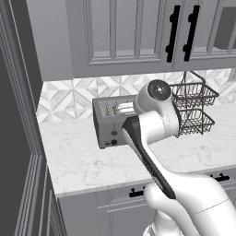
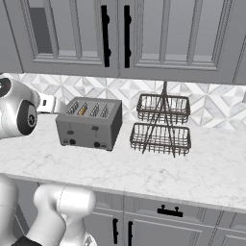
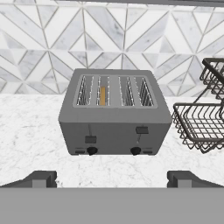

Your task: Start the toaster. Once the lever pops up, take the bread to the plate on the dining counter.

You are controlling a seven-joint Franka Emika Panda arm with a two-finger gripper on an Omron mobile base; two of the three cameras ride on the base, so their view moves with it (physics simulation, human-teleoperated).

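Observation:
The grey four-slot toaster [image 3: 114, 118] stands on the marble worktop against the tiled wall, also seen as the toaster [image 1: 110, 122] and the toaster [image 2: 89, 127]. A tan bread slice [image 3: 103, 95] sits edge-up in the second slot from the left; the bread [image 2: 82, 111] shows as an orange sliver. The left lever [image 3: 90, 139] sits lower than the right lever [image 3: 141, 130]. My gripper [image 3: 112, 180] hovers in front of the toaster, a short way back from its front face, fingers wide apart and holding nothing. The plate and dining counter are out of view.
A two-tier black wire basket rack [image 2: 161, 125] stands just right of the toaster, also the rack [image 3: 201, 127]. Grey wall cabinets [image 1: 129, 37] hang overhead. A tall dark panel [image 1: 18, 138] closes the worktop's left end. Bare marble [image 3: 26, 131] lies left of and before the toaster.

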